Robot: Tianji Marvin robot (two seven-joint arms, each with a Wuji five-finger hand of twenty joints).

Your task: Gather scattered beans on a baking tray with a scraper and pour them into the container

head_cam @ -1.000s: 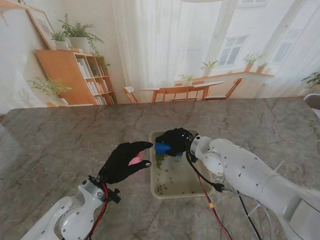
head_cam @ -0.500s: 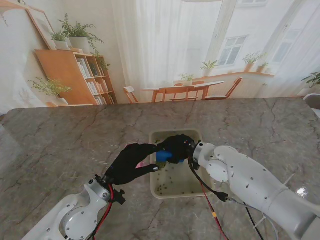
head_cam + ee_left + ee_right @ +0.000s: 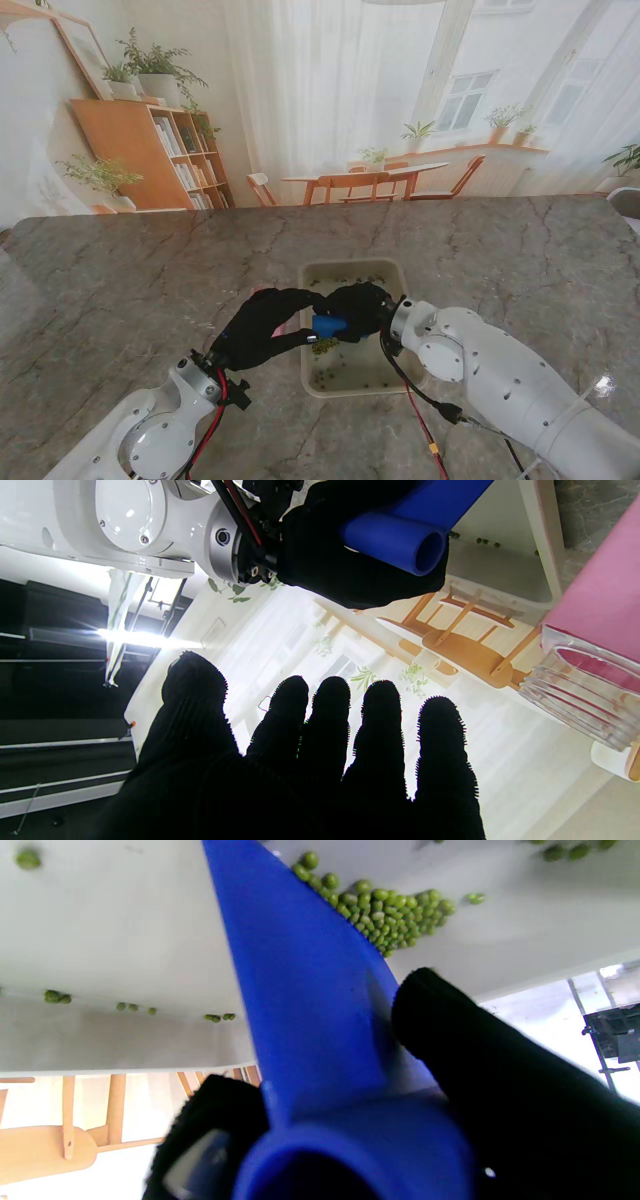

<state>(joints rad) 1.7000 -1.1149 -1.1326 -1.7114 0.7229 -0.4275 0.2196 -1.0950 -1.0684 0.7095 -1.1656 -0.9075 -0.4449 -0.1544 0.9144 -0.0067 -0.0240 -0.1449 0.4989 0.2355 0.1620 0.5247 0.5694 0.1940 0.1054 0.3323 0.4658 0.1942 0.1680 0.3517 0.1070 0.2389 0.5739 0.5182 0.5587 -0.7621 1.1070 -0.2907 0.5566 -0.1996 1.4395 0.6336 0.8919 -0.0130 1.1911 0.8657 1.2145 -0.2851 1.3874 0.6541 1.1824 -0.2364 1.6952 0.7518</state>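
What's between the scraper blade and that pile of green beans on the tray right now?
Nothing visible. In the right wrist view the blue scraper, held by the right hand, has its blade right against the bean pile on the tray.

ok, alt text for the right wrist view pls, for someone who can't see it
Close-up of a blue scraper held in the black-gloved right hand, its blade pushing a heap of green beans across the pale baking tray. A few loose beans lie scattered elsewhere on the tray.
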